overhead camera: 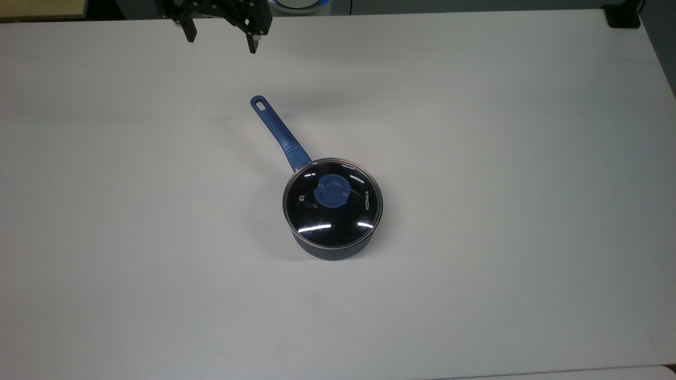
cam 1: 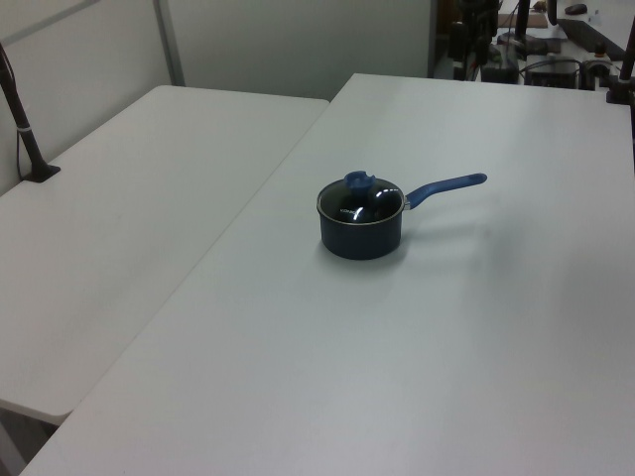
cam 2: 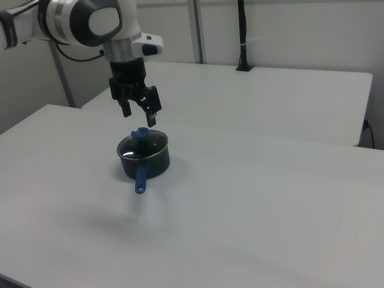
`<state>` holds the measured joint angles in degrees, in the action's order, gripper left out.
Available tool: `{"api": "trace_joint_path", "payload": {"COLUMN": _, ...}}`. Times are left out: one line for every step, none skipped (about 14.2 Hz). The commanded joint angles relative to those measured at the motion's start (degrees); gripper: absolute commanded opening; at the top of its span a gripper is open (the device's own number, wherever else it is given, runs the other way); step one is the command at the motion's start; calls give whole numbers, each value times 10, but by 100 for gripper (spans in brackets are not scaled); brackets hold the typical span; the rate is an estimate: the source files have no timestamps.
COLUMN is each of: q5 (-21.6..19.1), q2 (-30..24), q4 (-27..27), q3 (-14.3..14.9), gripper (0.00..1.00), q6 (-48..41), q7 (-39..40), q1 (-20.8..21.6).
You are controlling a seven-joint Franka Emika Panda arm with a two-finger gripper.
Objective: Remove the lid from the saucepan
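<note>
**Lid on the pan, claw spread and clear of it**

The claw (overhead camera: 222,38) hung at the top edge of the top view, its two fingers spread apart and holding nothing. The lid (overhead camera: 332,203) lay well below it in the top view and off to the right, near the middle of the white worktop (overhead camera: 501,158). In the right view the claw (cam 2: 140,113) showed in the air above the pan (cam 2: 144,159), apart from the lid's knob (cam 2: 141,133).

The lid sat flat on the pan (overhead camera: 334,250), covering its whole mouth. The dark inside showed through the glass, and I could not tell whether anything lay in it.

The lid was clear glass with a thin metal rim, a blue knob (overhead camera: 331,191) at its centre, a small vent hole and "KONKA" printed near one edge. The pan's blue handle (overhead camera: 279,133) pointed toward the top view's upper left, a hole at its end.
</note>
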<state>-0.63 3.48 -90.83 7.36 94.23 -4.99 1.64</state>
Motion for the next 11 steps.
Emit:
{"api": "trace_joint_path", "payload": {"q5": 4, "q2": -13, "q4": 1, "q3": 19, "gripper": 100, "q6": -15, "q7": 10, "q1": 11}}
{"api": "trace_joint_path", "payload": {"q5": 1, "q2": -14, "q4": 2, "q3": 22, "gripper": 100, "q6": -14, "q7": 14, "q1": 9}}
{"api": "trace_joint_path", "payload": {"q5": 0, "q2": -14, "q4": 1, "q3": 24, "gripper": 100, "q6": -16, "q7": 17, "q1": 9}}
{"api": "trace_joint_path", "payload": {"q5": 0, "q2": -15, "q4": 1, "q3": 24, "gripper": 100, "q6": -17, "q7": 14, "q1": 10}}
{"api": "trace_joint_path", "payload": {"q5": 0, "q2": -15, "q4": 1, "q3": 24, "gripper": 100, "q6": -17, "q7": 12, "q1": 10}}
{"api": "trace_joint_path", "payload": {"q5": 0, "q2": -14, "q4": 2, "q3": 25, "gripper": 100, "q6": -17, "q7": 12, "q1": 11}}
{"api": "trace_joint_path", "payload": {"q5": 0, "q2": -14, "q4": 2, "q3": 25, "gripper": 100, "q6": -17, "q7": 15, "q1": 11}}
{"api": "trace_joint_path", "payload": {"q5": 0, "q2": -14, "q4": 2, "q3": 25, "gripper": 100, "q6": -18, "q7": 16, "q1": 12}}
{"api": "trace_joint_path", "payload": {"q5": 0, "q2": -12, "q4": 3, "q3": 25, "gripper": 100, "q6": -18, "q7": 15, "q1": 12}}
{"api": "trace_joint_path", "payload": {"q5": 0, "q2": -10, "q4": 3, "q3": 25, "gripper": 100, "q6": -18, "q7": 17, "q1": 12}}
{"api": "trace_joint_path", "payload": {"q5": 0, "q2": -9, "q4": 3, "q3": 25, "gripper": 100, "q6": -15, "q7": 18, "q1": 13}}
